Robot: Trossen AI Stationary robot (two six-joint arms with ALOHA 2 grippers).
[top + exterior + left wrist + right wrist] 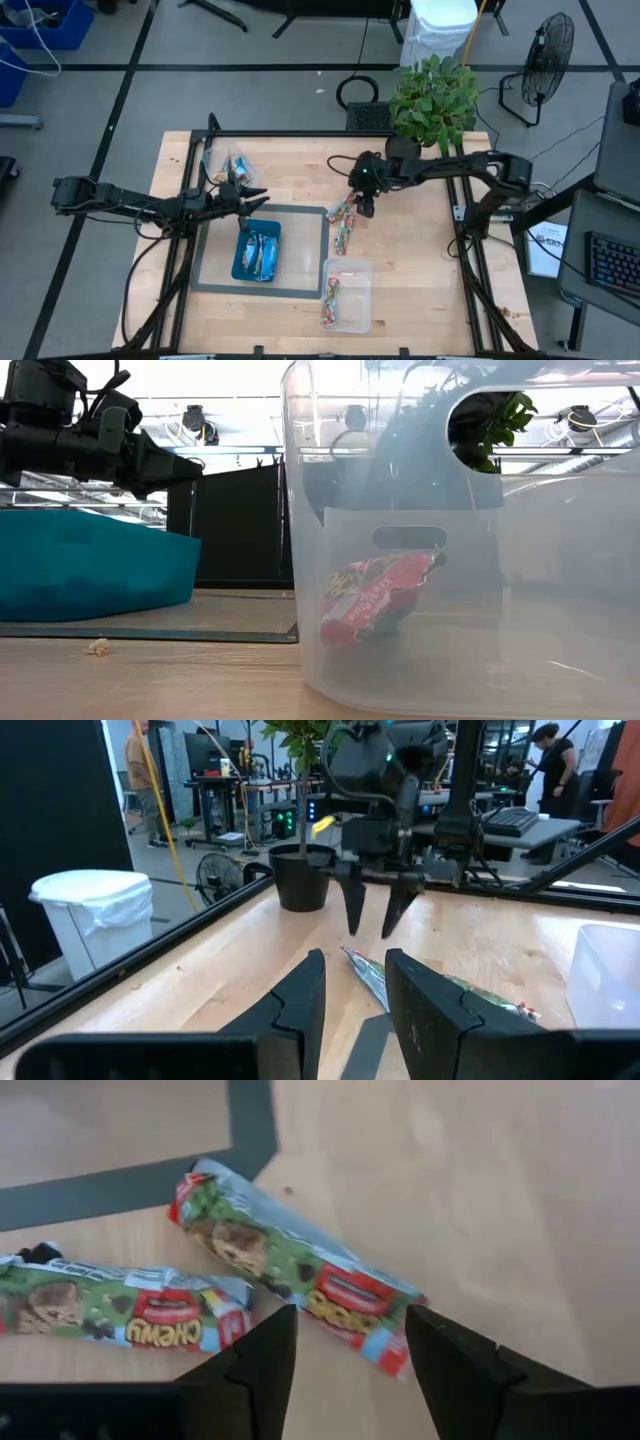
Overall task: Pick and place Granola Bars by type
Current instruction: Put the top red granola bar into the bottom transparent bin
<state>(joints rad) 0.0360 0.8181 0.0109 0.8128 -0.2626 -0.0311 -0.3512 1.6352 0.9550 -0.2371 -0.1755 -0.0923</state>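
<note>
- Between and just beyond the right gripper (pixel 345 1345), whose two dark fingers (pixel 262 1370) stand spread with nothing held, a red-green bar (pixel 295 1265) lies flat on the wooden table (pixel 480 1200); only the right wrist view shows its print, and a second red-green bar (pixel 120 1315) lies beside it, off one finger's side.
- From above, the same gripper (pixel 366 207) hovers over those loose bars (pixel 343 222), near the corner of the grey mat (pixel 315 250).
- The left wrist view also shows both grippers at once: the left gripper (pixel 355 982), fingers parted and empty, and beyond them the right gripper's tips apart above a bar (pixel 368 976).
- The high view shows blue bars in the teal tray (pixel 240 262), just below the left gripper (pixel 258 200), and a clear tub (pixel 362 300) holding more bars.
- The low view adds a red-wrapped bar (pixel 375 598) seen through the tub wall (pixel 300 510), leaning rather than lying flat.
</note>
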